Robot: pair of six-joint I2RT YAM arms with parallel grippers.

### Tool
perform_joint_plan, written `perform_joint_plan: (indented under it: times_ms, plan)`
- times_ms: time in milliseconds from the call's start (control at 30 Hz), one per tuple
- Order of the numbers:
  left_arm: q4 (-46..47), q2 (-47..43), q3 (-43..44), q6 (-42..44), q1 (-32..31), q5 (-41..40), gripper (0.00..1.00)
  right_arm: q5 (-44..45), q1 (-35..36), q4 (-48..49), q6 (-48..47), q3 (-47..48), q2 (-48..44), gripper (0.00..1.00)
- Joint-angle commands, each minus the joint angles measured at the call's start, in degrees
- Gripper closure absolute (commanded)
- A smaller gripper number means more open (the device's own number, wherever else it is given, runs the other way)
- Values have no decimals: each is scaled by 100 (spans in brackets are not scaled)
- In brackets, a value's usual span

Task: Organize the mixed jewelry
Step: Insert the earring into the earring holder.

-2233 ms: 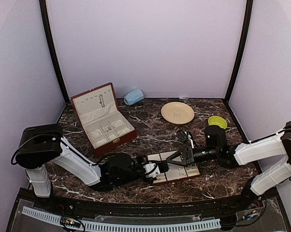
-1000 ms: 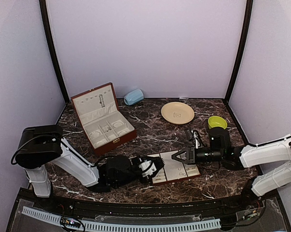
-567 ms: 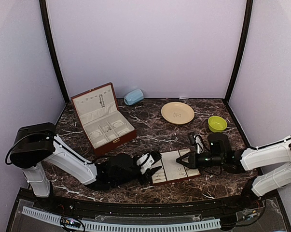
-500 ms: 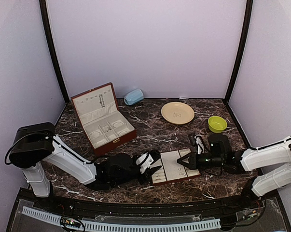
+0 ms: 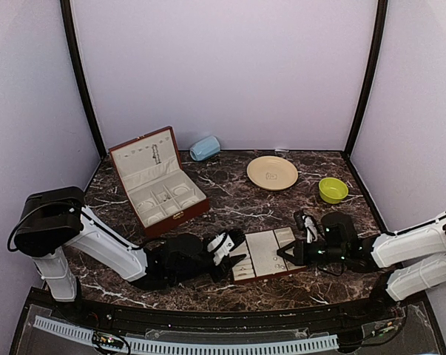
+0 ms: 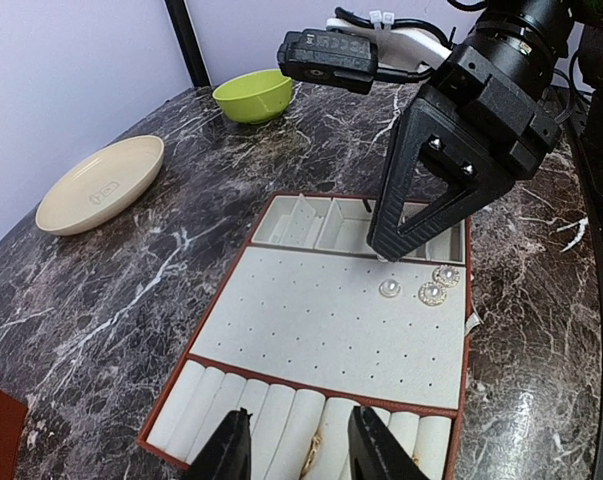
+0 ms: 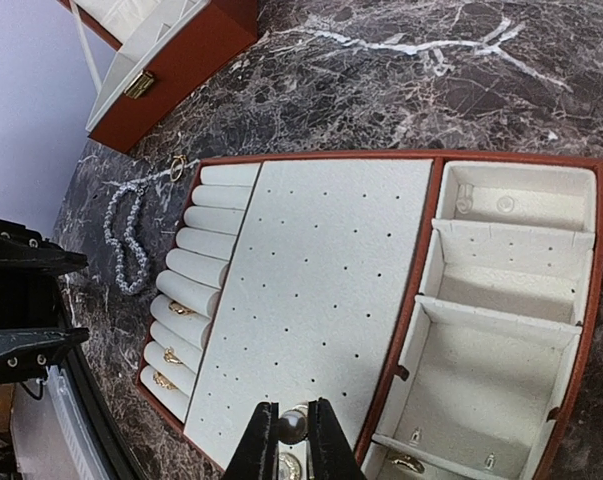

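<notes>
The cream slotted tray [image 5: 263, 248] lies between my grippers. My right gripper [image 7: 292, 425] is shut on a small pearl earring [image 7: 294, 423], low over the tray's perforated pad [image 7: 311, 260]. From the left wrist it shows as a black wedge [image 6: 386, 250] beside earrings on the pad [image 6: 431, 293]. My left gripper [image 6: 296, 445] stands open over the ring rolls [image 6: 281, 415], a gold ring [image 6: 314, 457] below the gap. Gold rings [image 7: 179, 310] sit between rolls. The white bead strand [image 7: 126, 235] lies on the marble left of the tray.
The open red-brown box [image 5: 160, 181] stands at the back left, with a pale blue object [image 5: 205, 148] behind it. A cream plate [image 5: 272, 172] and a green bowl [image 5: 332, 189] sit at the back right. Small compartments [image 7: 501, 300] fill the tray's right end.
My right gripper has drawn back right and toward the near edge, lowering over the tray's right part with the pearl earring. The left gripper has stayed at the tray's left end.
</notes>
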Motion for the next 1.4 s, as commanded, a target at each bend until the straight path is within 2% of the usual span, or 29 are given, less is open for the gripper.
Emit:
perform_joint_plan:
  times_ms: [0, 1367]
  plan:
    - [-56, -174, -23, -66, 38, 40, 63, 93, 88, 381, 41, -152, 88, 91]
    - [-90, -129, 20, -9, 49, 32, 64, 393, 203, 1003, 4, -289, 579, 91]
